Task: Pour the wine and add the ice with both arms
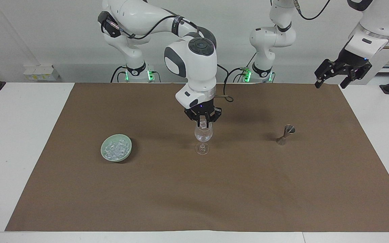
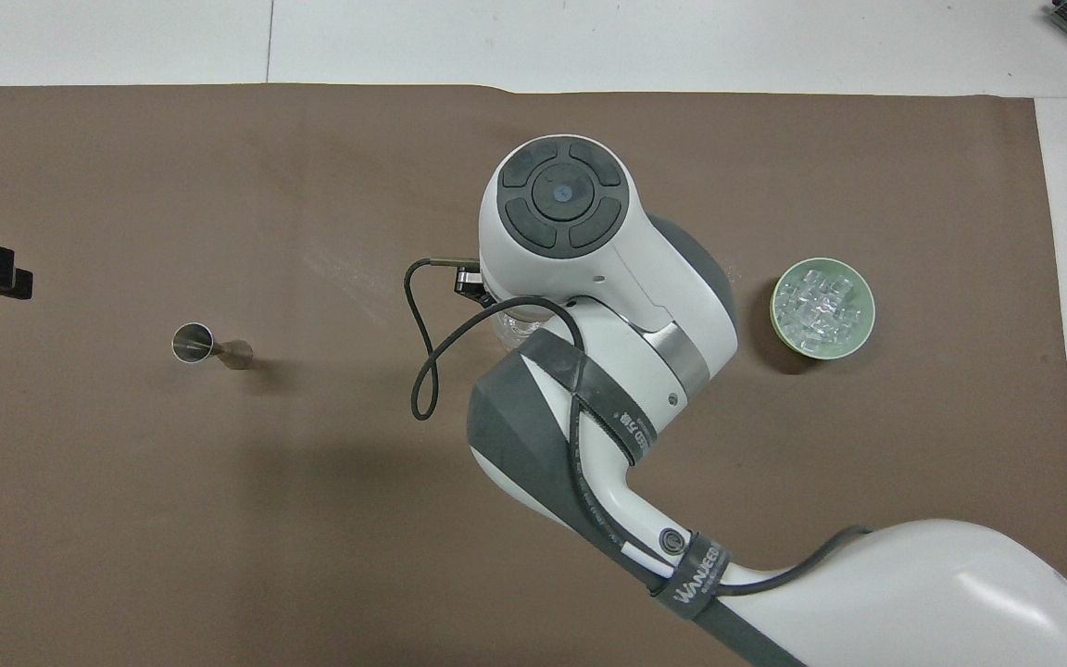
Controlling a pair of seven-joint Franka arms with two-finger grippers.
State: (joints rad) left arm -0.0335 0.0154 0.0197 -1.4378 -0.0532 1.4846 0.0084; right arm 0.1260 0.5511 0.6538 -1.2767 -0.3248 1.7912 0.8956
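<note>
A clear stemmed glass (image 1: 203, 136) stands mid-mat; in the overhead view only a sliver of the glass (image 2: 515, 326) shows under the right arm. My right gripper (image 1: 203, 123) points straight down at the glass's rim, shut on one small clear ice cube (image 1: 202, 125). More ice (image 1: 116, 148) is heaped in a pale green bowl (image 1: 105, 154) toward the right arm's end, and the bowl (image 2: 863, 326) also shows from above. My left gripper (image 1: 330, 84) hangs open and holds nothing, high over the mat's corner at the left arm's end. Wine is out of view.
A small metal jigger (image 1: 286, 134) stands on the brown mat (image 1: 194, 195) between the glass and the left arm's end, also seen as the jigger (image 2: 209, 345) from above. White table (image 1: 19, 152) borders the mat.
</note>
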